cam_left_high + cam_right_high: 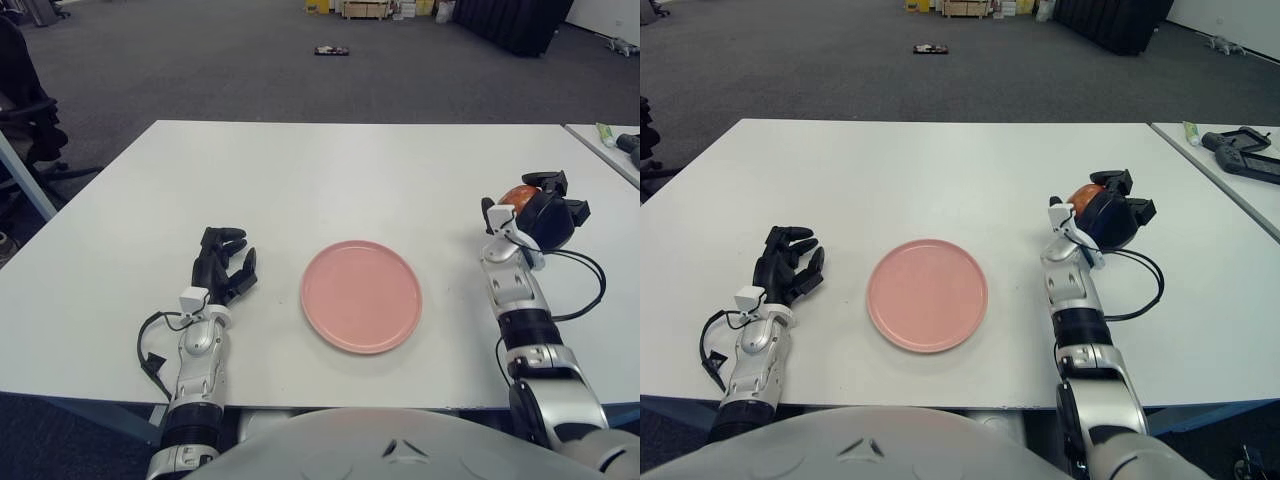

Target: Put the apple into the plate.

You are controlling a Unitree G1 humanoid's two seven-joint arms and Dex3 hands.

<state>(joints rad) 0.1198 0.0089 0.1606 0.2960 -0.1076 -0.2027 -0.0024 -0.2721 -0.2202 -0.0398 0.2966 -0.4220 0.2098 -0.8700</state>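
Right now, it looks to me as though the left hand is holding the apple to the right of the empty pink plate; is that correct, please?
Not quite: the right hand holds the apple, not the left. The left eye view shows its fingers closed around the apple, to the right of the empty pink plate. The left hand shows to the left of the plate, holding nothing.
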